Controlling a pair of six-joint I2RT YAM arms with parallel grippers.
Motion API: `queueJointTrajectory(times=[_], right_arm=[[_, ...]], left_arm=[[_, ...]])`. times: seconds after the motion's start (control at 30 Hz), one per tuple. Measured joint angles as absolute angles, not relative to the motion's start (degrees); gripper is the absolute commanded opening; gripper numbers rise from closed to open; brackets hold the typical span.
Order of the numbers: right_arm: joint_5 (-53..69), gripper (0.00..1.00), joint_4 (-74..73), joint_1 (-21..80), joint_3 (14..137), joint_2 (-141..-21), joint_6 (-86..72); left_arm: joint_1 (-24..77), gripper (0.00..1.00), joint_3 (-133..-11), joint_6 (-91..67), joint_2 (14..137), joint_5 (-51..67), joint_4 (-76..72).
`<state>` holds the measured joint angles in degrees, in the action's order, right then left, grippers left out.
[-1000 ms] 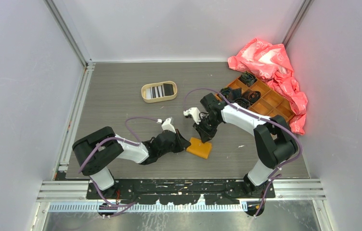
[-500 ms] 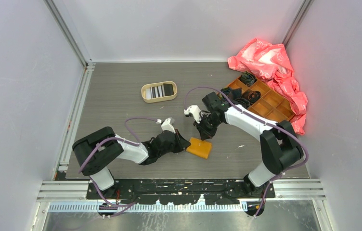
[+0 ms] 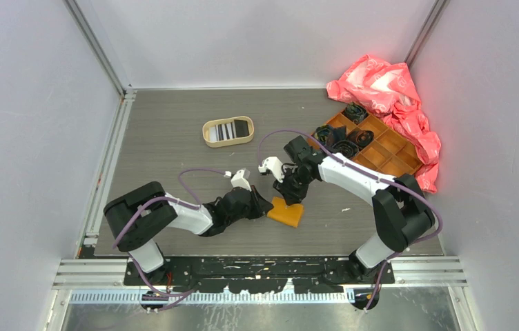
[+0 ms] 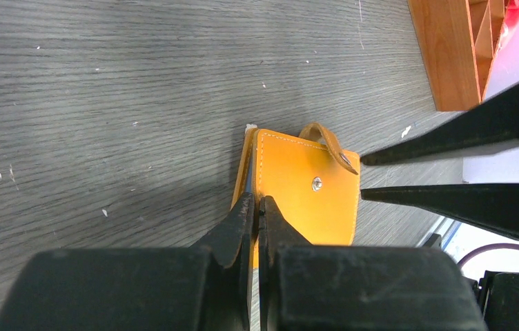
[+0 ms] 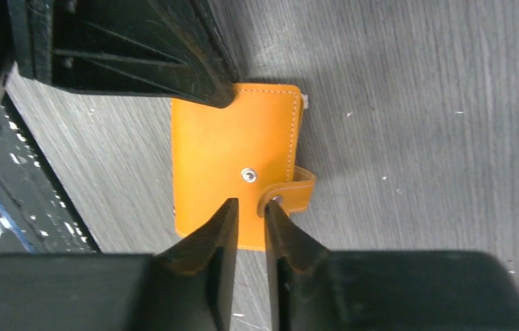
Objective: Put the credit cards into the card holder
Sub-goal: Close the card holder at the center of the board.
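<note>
Tabletop (image 3: 167, 138) stretched grey beneath me. My left arm (image 3: 174, 214) lay low along it, elbow folded, with the left gripper (image 4: 257, 201) clenched on the edge of the card holder (image 4: 305, 200) near mid-table. My right arm (image 3: 353, 176) angled down, the right gripper (image 5: 250, 203) narrowly parted over the holder, perhaps brushing its snap tab (image 5: 291, 193). Several credit cards (image 3: 232, 129) sat overlapping in the oval tray (image 3: 229, 144).

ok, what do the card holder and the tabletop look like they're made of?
Card holder: orange-tan leather or faux leather, smooth and matte. Pale stitching runs along its edges, and it has a shiny metal-looking snap stud.
Tabletop: grey, matte, with a fine streaked wood grain. Probably a laminate print, but real wood can't be ruled out.
</note>
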<state>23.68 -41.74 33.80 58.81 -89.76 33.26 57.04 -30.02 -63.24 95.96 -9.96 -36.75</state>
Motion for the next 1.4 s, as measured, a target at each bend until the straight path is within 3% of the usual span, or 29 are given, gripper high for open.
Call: queueJointTrajectory(times=[0.07,0.57,0.93,1.17,1.4], right_arm=[[23.05,0.4,-41.43,33.8,58.5,-89.41,33.91],[19.25,0.44,-39.88,34.85,56.97,-89.19,34.15],[17.78,0.09,-39.22,35.2,56.97,-90.45,33.12],[17.67,0.01,-39.22,35.2,56.97,-90.48,32.99],[18.85,0.01,-39.24,35.2,56.97,-90.48,33.23]], left_arm=[[57.04,0.0,-29.95,-63.22,95.96,-9.96,-36.88],[57.04,0.0,-29.95,-63.22,95.96,-9.93,-36.97],[57.04,0.0,-29.76,-63.22,95.96,-9.93,-37.32],[57.04,0.0,-29.65,-63.22,95.96,-9.91,-37.47],[57.04,0.0,-29.65,-63.24,95.96,-9.89,-37.52]])
